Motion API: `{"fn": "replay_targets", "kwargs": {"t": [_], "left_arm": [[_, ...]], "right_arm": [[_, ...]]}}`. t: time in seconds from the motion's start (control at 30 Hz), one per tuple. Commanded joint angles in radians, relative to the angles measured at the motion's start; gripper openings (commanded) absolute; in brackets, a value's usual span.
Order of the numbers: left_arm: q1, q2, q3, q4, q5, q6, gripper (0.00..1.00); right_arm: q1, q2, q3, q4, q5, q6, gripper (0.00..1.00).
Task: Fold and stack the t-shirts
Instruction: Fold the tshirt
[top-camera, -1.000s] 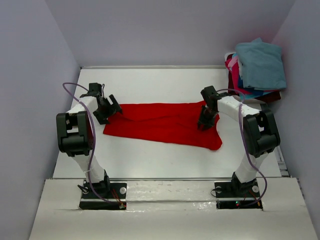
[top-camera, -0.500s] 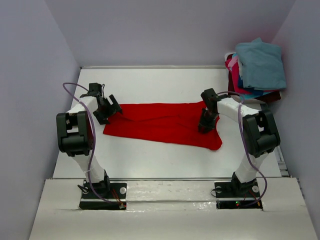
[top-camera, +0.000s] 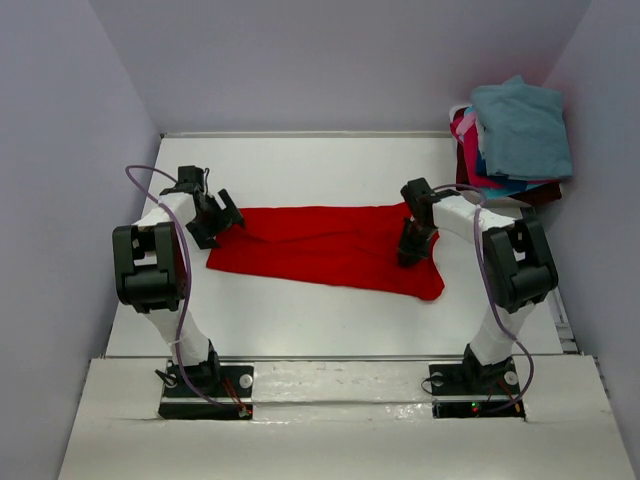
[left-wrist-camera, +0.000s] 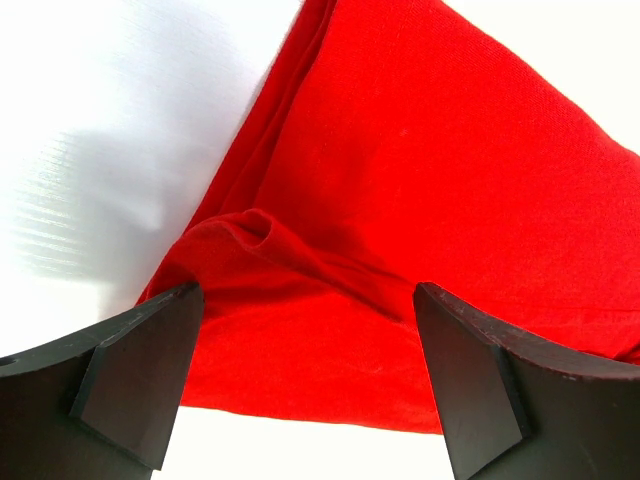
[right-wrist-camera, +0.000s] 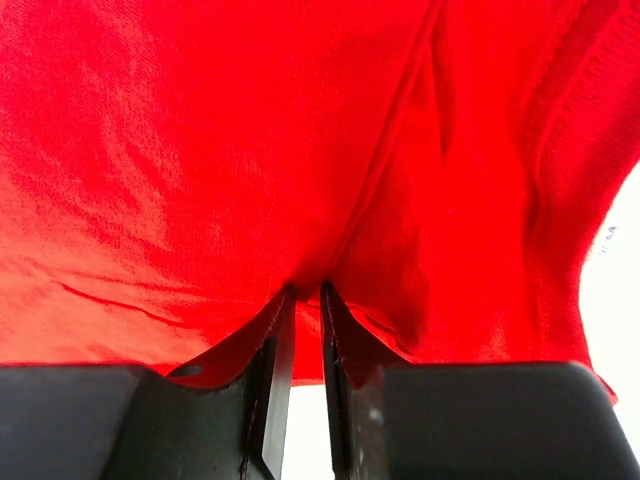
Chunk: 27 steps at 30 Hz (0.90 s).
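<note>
A bright red t-shirt (top-camera: 320, 245) lies spread flat across the middle of the white table (top-camera: 330, 165). My left gripper (top-camera: 228, 215) hovers at its left end, open, with the shirt's bunched corner (left-wrist-camera: 400, 200) lying between and beyond the wide-apart fingers (left-wrist-camera: 150, 370). My right gripper (top-camera: 412, 250) is down on the shirt's right part. In the right wrist view its two fingers (right-wrist-camera: 275, 340) stand almost together, pinching a raised ridge of red cloth (right-wrist-camera: 250, 130) at their tips. Other t-shirts, teal-blue, pink, blue and dark maroon, sit in a pile (top-camera: 510, 135) at the back right.
The pile of shirts overhangs the table's back right corner beside the right wall. Grey walls close in on the left, back and right. Bare white table (top-camera: 300, 310) lies in front of the red shirt.
The right gripper's fingers have closed in on a fold of the red shirt. The left arm has not moved.
</note>
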Motion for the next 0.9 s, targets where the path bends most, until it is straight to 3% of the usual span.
{"fn": "replay_targets", "kwargs": {"t": [0.0,0.47,0.87], "left_arm": [[0.003,-0.009,-0.002,-0.005,0.006,0.017,0.99],[0.003,-0.01,-0.005,-0.003,0.006,0.017,0.99],[0.003,-0.009,-0.009,0.001,0.007,0.018,0.99]], "right_arm": [[0.002,0.015,0.015,0.028,-0.001,0.001,0.21],[0.002,0.029,0.061,0.025,-0.003,0.001,0.1],[0.002,-0.007,0.123,-0.019,0.006,-0.004,0.07]]}}
